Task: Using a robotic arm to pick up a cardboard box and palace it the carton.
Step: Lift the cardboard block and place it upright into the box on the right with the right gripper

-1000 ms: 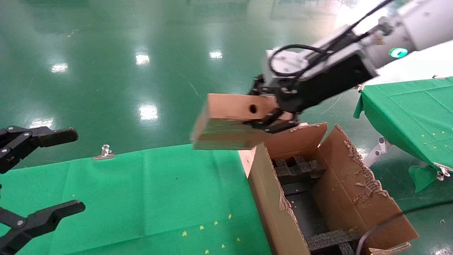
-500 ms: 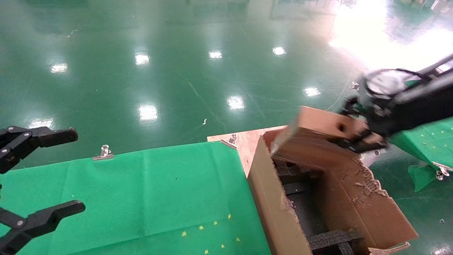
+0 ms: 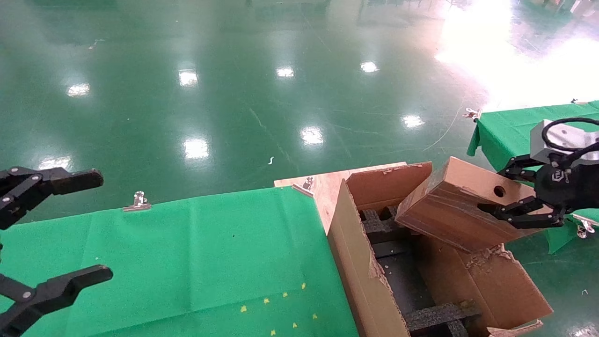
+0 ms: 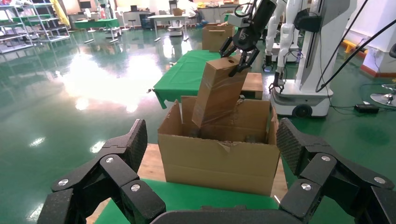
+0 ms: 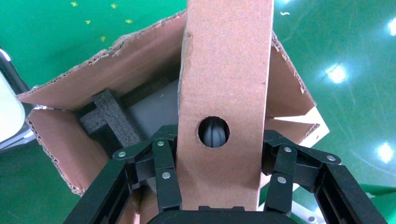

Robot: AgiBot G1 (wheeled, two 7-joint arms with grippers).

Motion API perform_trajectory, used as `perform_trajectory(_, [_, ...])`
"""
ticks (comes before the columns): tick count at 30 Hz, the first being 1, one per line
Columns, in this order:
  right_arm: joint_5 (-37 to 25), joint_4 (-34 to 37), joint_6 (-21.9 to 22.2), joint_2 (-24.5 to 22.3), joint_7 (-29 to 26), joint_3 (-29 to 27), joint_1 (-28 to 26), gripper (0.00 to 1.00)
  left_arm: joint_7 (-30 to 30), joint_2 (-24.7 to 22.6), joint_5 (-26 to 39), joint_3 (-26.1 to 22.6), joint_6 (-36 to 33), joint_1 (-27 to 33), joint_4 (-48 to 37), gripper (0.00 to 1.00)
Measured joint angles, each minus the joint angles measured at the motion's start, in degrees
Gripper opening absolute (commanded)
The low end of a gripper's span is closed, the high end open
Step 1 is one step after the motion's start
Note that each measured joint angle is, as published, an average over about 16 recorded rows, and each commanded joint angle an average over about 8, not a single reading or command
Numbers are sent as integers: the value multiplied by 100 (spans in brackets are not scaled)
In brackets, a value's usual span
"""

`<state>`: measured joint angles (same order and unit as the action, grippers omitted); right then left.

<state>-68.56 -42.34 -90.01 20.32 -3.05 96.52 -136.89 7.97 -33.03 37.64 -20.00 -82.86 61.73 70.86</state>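
My right tool (image 3: pixel 514 196) is clamped on the cardboard box (image 3: pixel 449 206), black multi-link fingers (image 5: pixel 163 172) pressing its two long sides near one end. The box is plain brown, smooth-faced and rectangular, with a small round hole (image 5: pixel 213 132) punched in the face turned toward my wrist. I hold it tilted over the carton (image 3: pixel 369 281), its lower end dipping between the raised flaps toward the far end of the opening while the gripped end stays high, above the right flap. The carton is rough corrugated board with ragged, torn flap edges, and blocky black foam inserts (image 3: pixel 440 316) sit inside it. It stands just beside the tabletop (image 3: pixel 187 252), which is covered in a green cloth. My left tool (image 3: pixel 51 234) hangs over that cloth, well apart from the carton, its ribbed fingers spread wide and holding nothing.
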Motion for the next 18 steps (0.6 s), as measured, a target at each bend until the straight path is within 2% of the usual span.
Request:
perform_trajectory(9, [324, 56, 350, -179, -475, 45, 322, 0, 0, 0, -1, 0, 0, 0, 0, 100])
perform_trajectory(18, [860, -321, 1366, -656, -1772, 217, 1032, 0, 0, 0, -1, 0, 0, 0, 0, 100])
